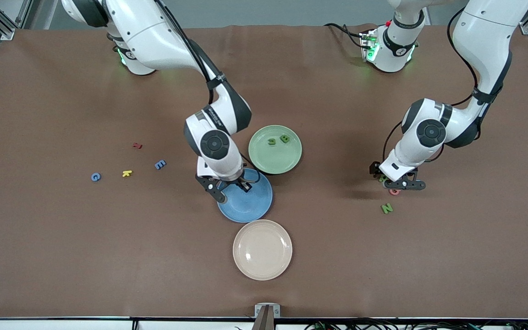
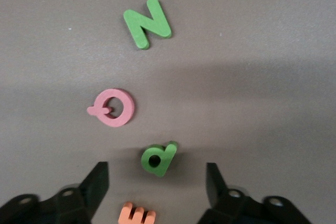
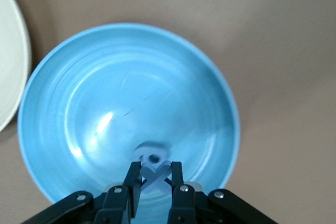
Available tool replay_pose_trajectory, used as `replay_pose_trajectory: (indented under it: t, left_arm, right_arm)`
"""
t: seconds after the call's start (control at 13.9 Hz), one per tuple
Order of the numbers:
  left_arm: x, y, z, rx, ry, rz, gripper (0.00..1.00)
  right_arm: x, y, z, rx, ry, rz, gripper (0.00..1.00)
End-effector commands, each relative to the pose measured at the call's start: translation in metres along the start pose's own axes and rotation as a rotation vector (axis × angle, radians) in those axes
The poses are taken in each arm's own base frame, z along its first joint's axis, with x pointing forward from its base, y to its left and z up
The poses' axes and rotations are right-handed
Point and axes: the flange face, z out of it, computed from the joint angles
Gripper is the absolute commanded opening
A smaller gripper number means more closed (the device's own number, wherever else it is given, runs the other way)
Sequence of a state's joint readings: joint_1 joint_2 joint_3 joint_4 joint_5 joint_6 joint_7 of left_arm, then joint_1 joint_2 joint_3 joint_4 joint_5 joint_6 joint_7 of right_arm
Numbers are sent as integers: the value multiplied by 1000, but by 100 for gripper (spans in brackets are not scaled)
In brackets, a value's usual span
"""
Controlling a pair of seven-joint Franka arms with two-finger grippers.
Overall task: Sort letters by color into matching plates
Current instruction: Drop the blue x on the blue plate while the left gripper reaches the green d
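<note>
cream plate (image 1: 262,250) lies nearest the front camera, on a brown surface (image 1: 62,238). just above it in the front view, blue plate (image 1: 251,199), then pale green plate (image 1: 275,149) w/ green u (image 1: 272,141) and green b (image 1: 284,138) in it. right gripper (image 3: 152,179) hangs over the blue plate, jaws closed on a blue x (image 3: 154,174); a blue letter (image 3: 151,156) lies in the plate under it. toward the right arm's end: blue g (image 1: 95,177), yellow letter (image 1: 127,173), blue e (image 1: 160,164), red letter (image 1: 137,145). left gripper (image 2: 156,184) is low over the surface at the left arm's end, jaws apart either side of a green p (image 2: 158,159), not touching it. near it: pink letter (image 2: 112,108), orange letter (image 2: 137,214), green n (image 2: 147,22).
</note>
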State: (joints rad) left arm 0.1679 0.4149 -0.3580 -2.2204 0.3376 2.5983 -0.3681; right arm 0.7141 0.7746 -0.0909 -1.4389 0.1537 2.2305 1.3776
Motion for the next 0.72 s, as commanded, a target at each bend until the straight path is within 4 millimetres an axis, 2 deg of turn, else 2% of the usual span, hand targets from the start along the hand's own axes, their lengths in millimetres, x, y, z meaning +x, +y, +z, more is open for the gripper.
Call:
replay_pose_trajectory:
  t: [0.0,0.36,0.65]
  left_arm:
    - [1,0,12,-24,27,10,74]
    - [1,-1,21,-27,25,17,66]
    - [1,-1,22,-27,24,20,62]
  right_arm:
    - [-16,-24,11,37,10,51,0]
    - [-40,-37,47,110,25,85,0]
    - [-41,-42,49,119,26,90,0]
